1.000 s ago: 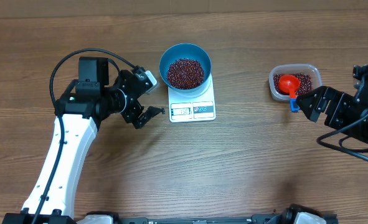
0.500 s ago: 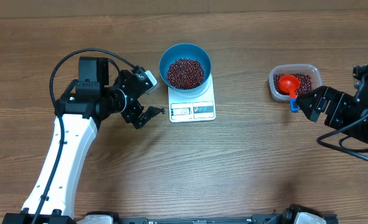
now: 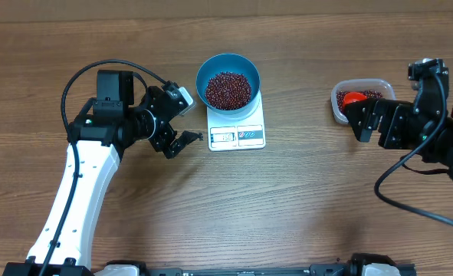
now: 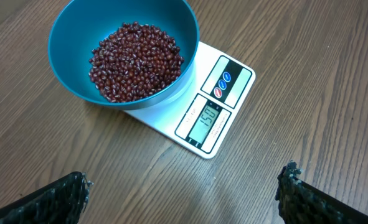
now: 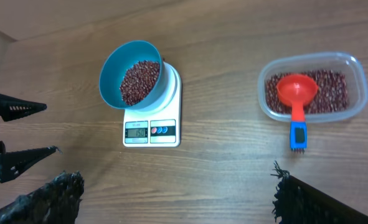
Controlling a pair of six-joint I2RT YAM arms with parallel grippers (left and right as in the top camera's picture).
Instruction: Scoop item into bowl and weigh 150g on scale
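Note:
The blue bowl (image 3: 228, 80) stands on the white scale (image 3: 237, 136) at the table's middle, holding a heap of the dark red beans (image 4: 136, 60). The scale's display (image 4: 207, 116) reads 150. My left gripper (image 3: 189, 117) hovers just left of the scale, open and empty; in its wrist view (image 4: 182, 183) only bare wood lies between the fingers. My right gripper (image 3: 354, 121) is open and empty at the right, over the near edge of the clear tub (image 3: 337, 100). Its wrist view (image 5: 175, 180) shows wood between the fingers.
The clear tub (image 5: 358, 81) holds more beans and a red scoop (image 5: 296, 93) with a blue handle end (image 5: 297, 134) jutting over its near rim. My left gripper's fingers (image 5: 22, 109) show at the left edge of the right wrist view.
My right arm has moved up and to the left, now covering the tub's near side and the scoop's handle in the overhead view. The left arm, bowl and scale have not moved.

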